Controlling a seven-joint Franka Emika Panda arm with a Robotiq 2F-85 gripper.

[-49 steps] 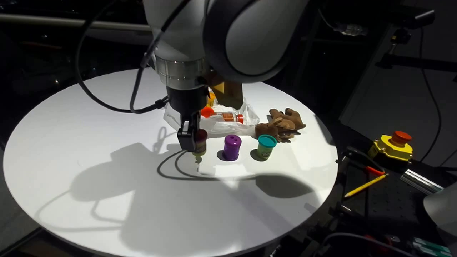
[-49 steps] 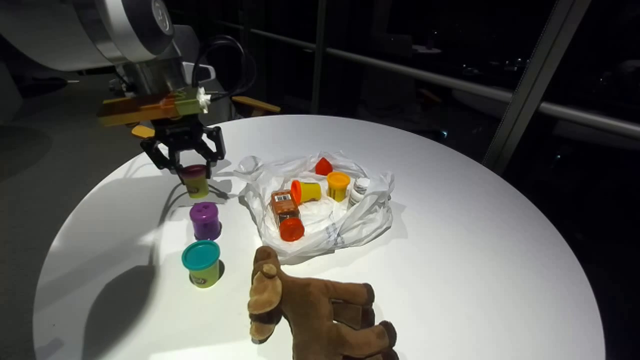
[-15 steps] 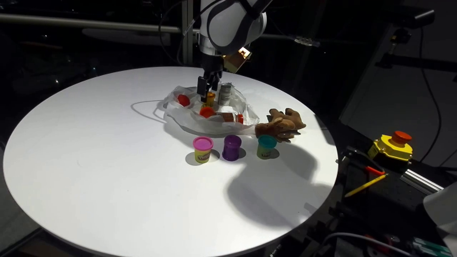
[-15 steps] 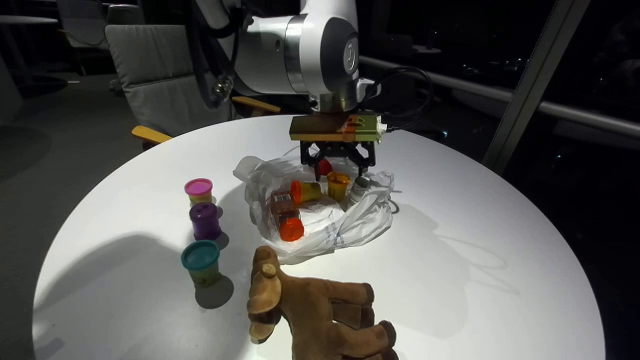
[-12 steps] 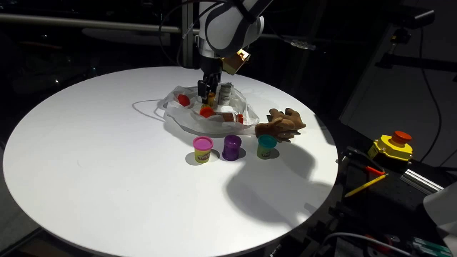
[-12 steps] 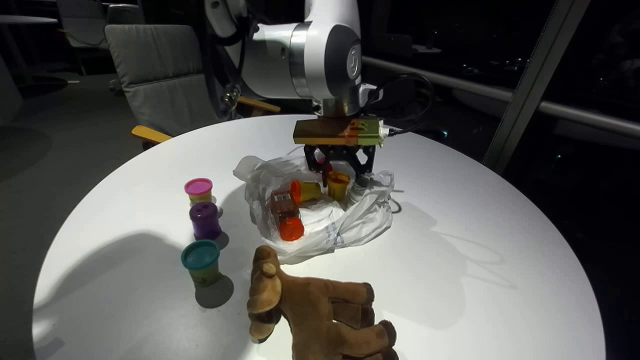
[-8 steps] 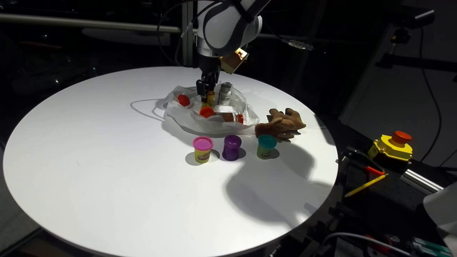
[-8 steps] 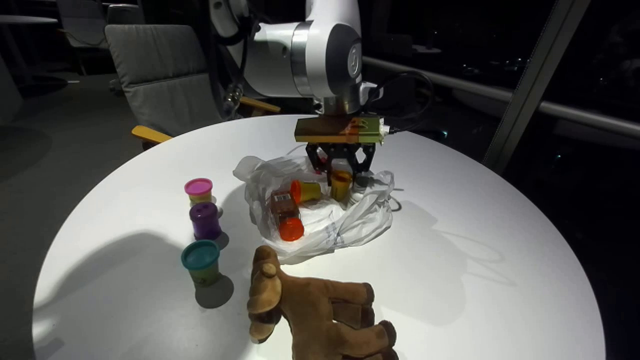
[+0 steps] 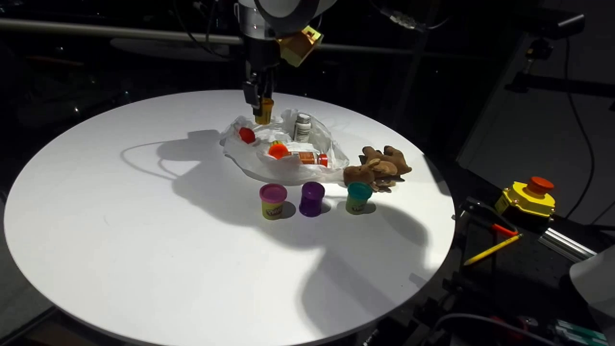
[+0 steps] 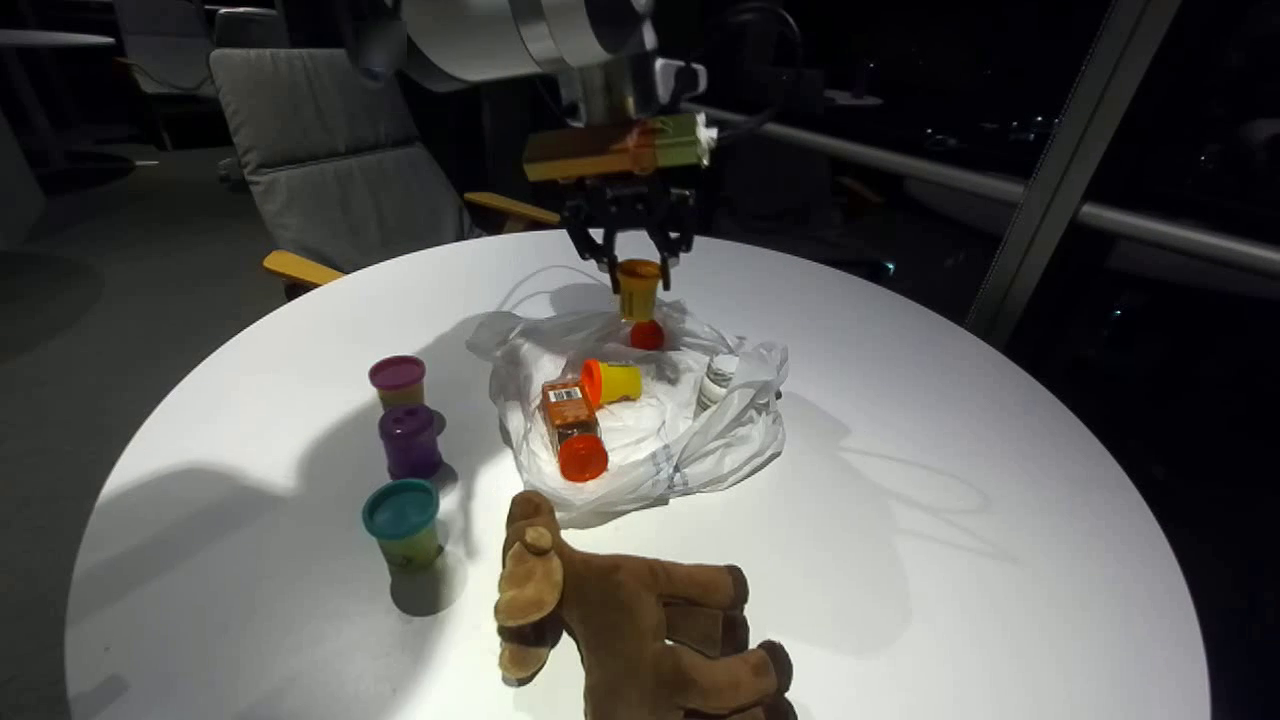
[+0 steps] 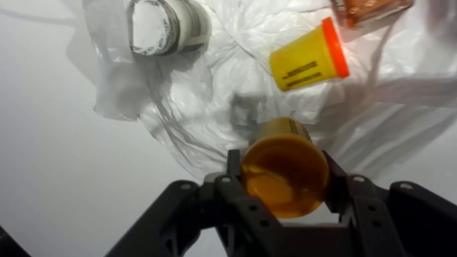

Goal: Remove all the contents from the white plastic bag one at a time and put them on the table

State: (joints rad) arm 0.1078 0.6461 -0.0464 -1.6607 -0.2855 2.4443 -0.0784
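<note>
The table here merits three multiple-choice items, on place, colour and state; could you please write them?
1. Where is the brown plush toy?
A) up in mid-air
B) on the table, outside the white plastic bag
C) inside the bag

2. What colour is the lid of the cup standing nearest the toy?
A) pink
B) purple
C) teal

3. What state is the gripper in?
A) shut on the orange container
B) open, empty
C) shut, empty

1 B: both exterior views show it beside the bag.
2 C: teal in both exterior views.
3 A: the wrist view shows the container clasped.
</note>
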